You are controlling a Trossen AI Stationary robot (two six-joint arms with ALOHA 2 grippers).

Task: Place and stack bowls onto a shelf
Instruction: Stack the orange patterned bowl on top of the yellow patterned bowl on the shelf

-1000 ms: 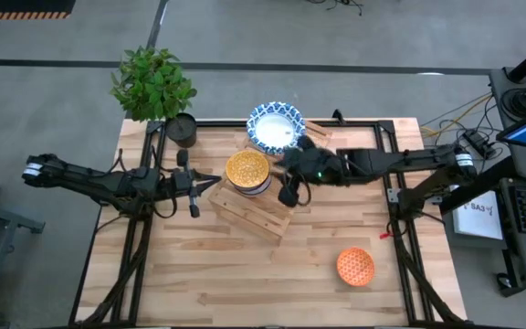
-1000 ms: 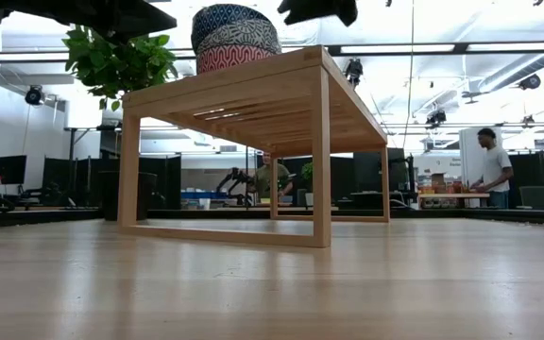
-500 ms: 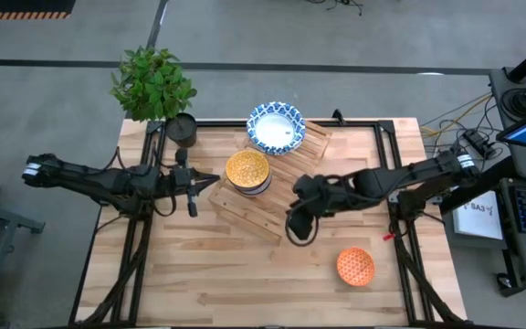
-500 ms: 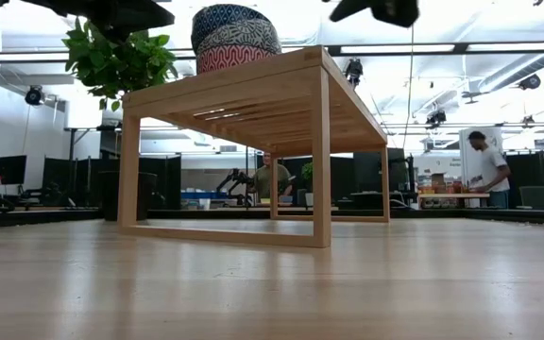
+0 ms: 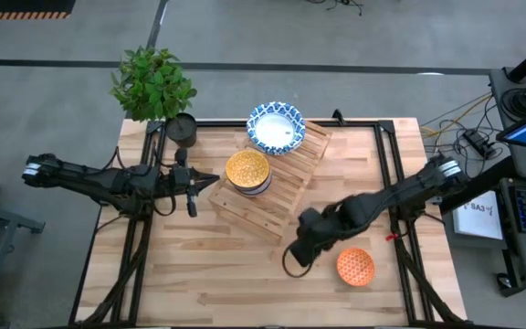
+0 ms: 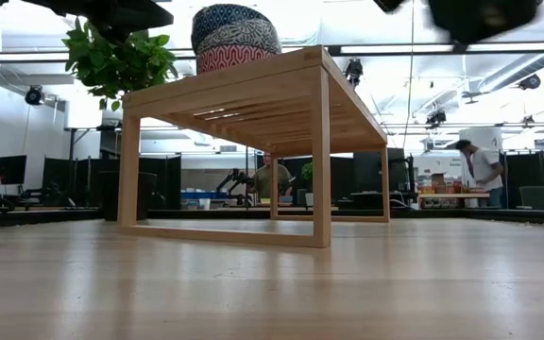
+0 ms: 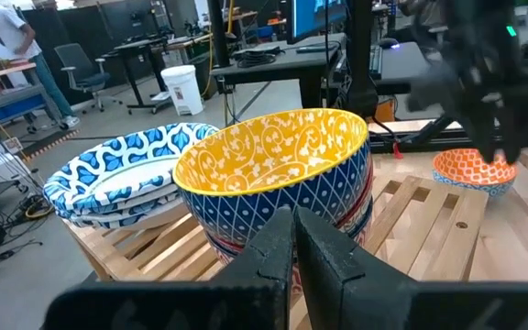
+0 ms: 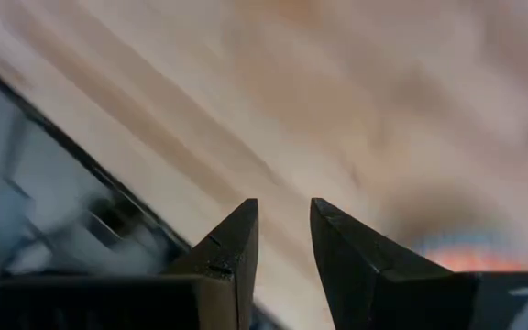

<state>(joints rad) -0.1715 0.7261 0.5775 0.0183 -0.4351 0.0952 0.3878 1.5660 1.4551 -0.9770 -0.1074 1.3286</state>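
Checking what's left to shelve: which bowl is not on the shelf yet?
The orange bowl, alone on the bare tabletop beside the right gripper; the others sit on the shelf.

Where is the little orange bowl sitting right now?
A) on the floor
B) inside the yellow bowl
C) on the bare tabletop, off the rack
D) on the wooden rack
C: the high view shows the orange bowl on the tabletop, clear of the wooden rack, with the right claw close beside it.

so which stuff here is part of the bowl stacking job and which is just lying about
Job: orange bowl on the table; yellow bowl topping a stack; blue-and-white bowl; wooden shelf; right gripper.
Lying about: potted plant; dark pot.
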